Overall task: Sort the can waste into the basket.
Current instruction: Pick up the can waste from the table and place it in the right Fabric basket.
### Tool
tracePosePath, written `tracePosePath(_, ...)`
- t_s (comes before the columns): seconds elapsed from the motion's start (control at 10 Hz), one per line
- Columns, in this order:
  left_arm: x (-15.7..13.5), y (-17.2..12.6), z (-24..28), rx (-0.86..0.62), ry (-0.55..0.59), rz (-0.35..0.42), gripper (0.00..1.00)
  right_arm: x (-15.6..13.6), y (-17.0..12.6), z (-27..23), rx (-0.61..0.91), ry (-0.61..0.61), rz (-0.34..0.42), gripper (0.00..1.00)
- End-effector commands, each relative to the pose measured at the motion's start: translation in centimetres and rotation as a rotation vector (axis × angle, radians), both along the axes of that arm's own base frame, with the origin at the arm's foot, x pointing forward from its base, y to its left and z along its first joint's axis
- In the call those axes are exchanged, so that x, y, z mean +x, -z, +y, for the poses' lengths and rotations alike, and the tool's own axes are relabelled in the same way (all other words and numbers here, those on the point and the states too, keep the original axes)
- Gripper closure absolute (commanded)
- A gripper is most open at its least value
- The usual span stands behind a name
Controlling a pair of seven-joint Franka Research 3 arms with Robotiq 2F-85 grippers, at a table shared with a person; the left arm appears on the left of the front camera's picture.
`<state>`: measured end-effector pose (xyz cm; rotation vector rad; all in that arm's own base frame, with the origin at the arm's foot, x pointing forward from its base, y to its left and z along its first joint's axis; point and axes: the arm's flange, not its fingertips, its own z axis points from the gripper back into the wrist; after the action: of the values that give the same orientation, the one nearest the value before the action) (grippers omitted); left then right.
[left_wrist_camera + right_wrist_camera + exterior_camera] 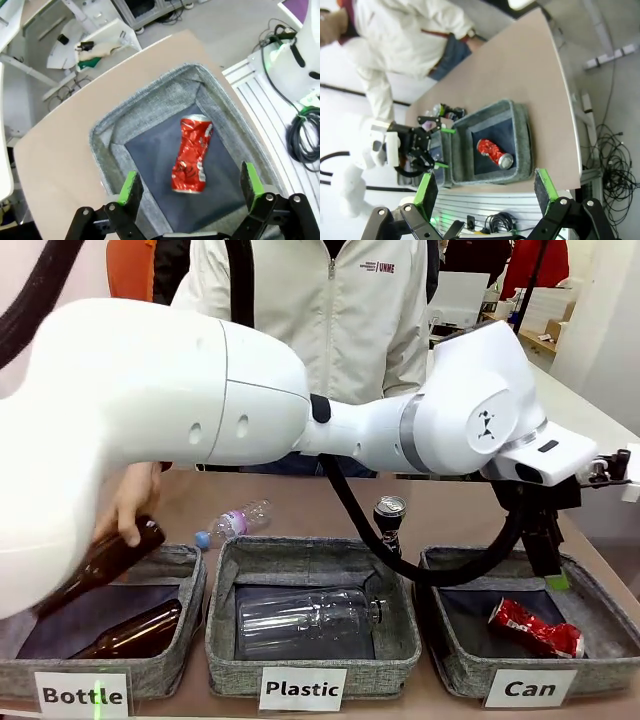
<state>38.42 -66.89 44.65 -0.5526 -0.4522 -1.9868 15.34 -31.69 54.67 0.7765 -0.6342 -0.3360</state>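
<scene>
The left arm (pixel 150 390) stretches across from the left, bending down at the wrist so that the left gripper (pixel 190 184) hangs above the basket (pixel 455 665) labelled "Can", at the right end of the row. Its claw is spread wide and holds nothing. In its wrist view the green pads (pixel 131 186) flank the crushed red can (pixel 191 155), which lies loose on the basket's dark bottom, clear of the walls. The right gripper (pixel 486 189) is likewise spread wide and empty, well above the table and looking down on the basket. At the far left the person's hand (pixel 128 502) grips a brown bottle (pixel 105 565) tilted over the "Bottle" bin (pixel 190 590), where a second brown bottle (pixel 135 632) lies.

The tan table (pixel 460 515) carries the three grey bins side by side along its near edge. The dark can (pixel 389 512) with the silver top stands upright on the table, just beyond the gap between the "Plastic" bin (pixel 225 640) and the basket. One clear plastic bottle (pixel 233 523) lies on the table beyond that bin, another (pixel 310 620) inside it.

The basket's right wall sits near the table's right edge; past it are floor and coiled cables (pixel 305 135). The left arm's black hose (pixel 440 575) sags beside the dark can to the basket's far left corner. The table beyond the basket is bare.
</scene>
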Motion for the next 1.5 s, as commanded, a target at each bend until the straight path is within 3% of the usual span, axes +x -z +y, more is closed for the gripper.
tracePosePath(0.0, -1.0, -1.8, 3.9, 0.121, 0.001, 0.051, 0.00, 0.2, -0.1, 0.3, 0.017, 0.007, 0.000, 0.00)
tracePosePath(0.3, -3.1, -2.8, 10.8, 0.113, -0.005, -0.008, 0.00, 0.2, -0.1, 0.3, 0.017, 0.007, 0.000, 0.00)
tracePosePath(1.0, -2.7, -3.7, 14.1, 0.086, -0.018, 0.005, 0.00, 0.0, 0.0, 0.0, 0.001, 0.000, 0.000, 0.00)
tracePosePath(1.3, -2.5, -5.5, 18.8, 0.071, -0.047, 0.053, 0.00, 2.5, 0.4, 5.6, -0.004, -0.166, 0.035, 0.00)
tracePosePath(1.4, -2.6, -6.4, 21.8, 0.040, -0.111, 0.027, 0.00, 4.2, 0.9, 8.9, -0.031, -0.236, 0.051, 0.00)
